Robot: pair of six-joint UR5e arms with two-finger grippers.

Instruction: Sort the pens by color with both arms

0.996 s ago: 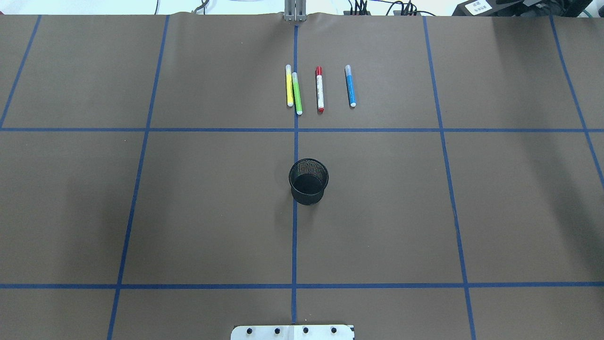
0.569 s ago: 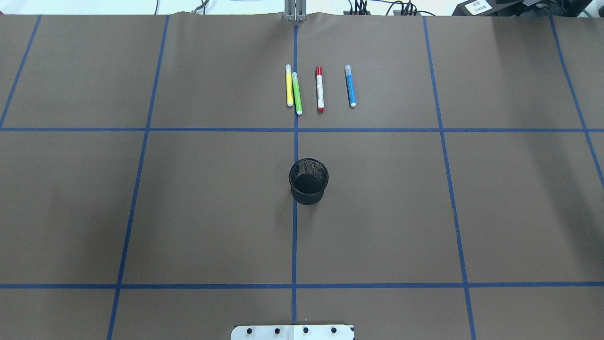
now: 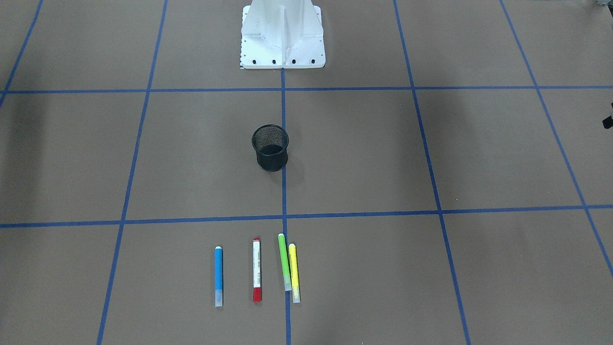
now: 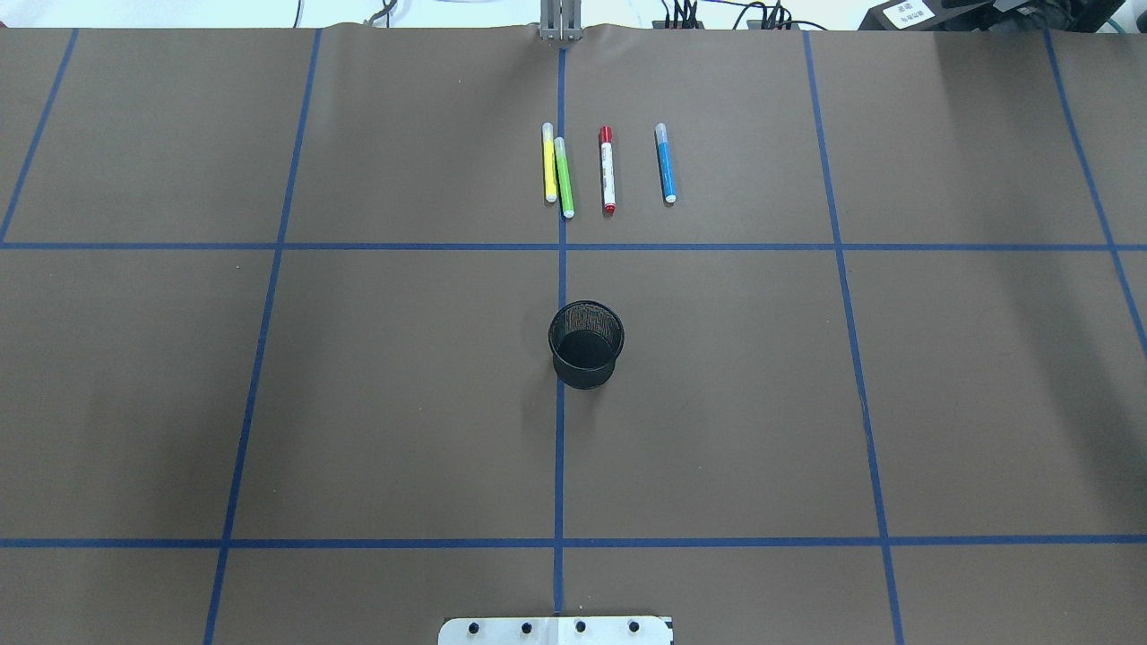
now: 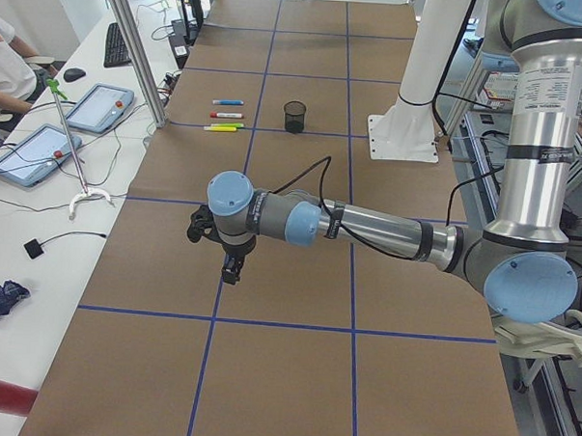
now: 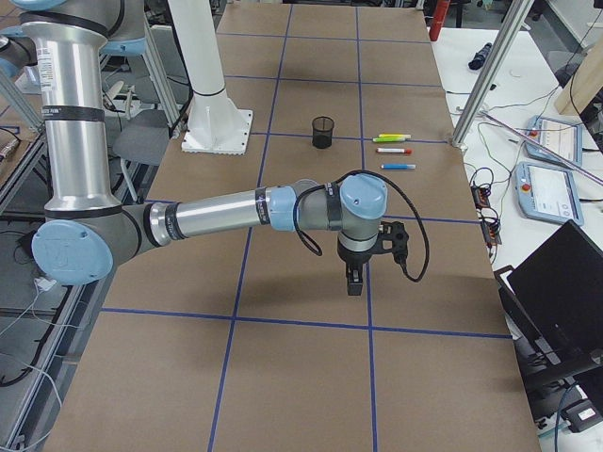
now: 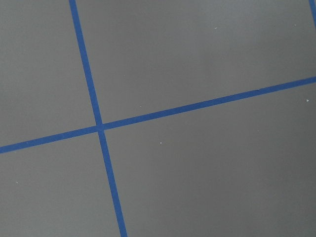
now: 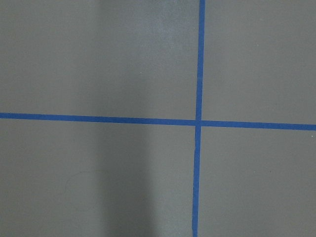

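Four pens lie side by side on the brown table at its far side in the overhead view: yellow (image 4: 549, 166), lime green (image 4: 564, 179) touching it, white with red caps (image 4: 607, 170), and blue (image 4: 665, 163). In the front-facing view they are blue (image 3: 218, 275), white (image 3: 257, 270), green (image 3: 284, 261), yellow (image 3: 293, 273). My left gripper (image 5: 233, 271) hangs over bare table far from the pens, near that table end. My right gripper (image 6: 355, 282) hangs likewise at the other end. I cannot tell whether either is open. Both wrist views show only brown paper and blue tape.
A black mesh cup (image 4: 586, 343) stands upright at the table's middle, also in the front-facing view (image 3: 270, 147), between the pens and the white pedestal base (image 3: 282, 38). Blue tape lines (image 4: 560, 246) grid the table. Tablets (image 5: 98, 108) and cables lie on the side bench.
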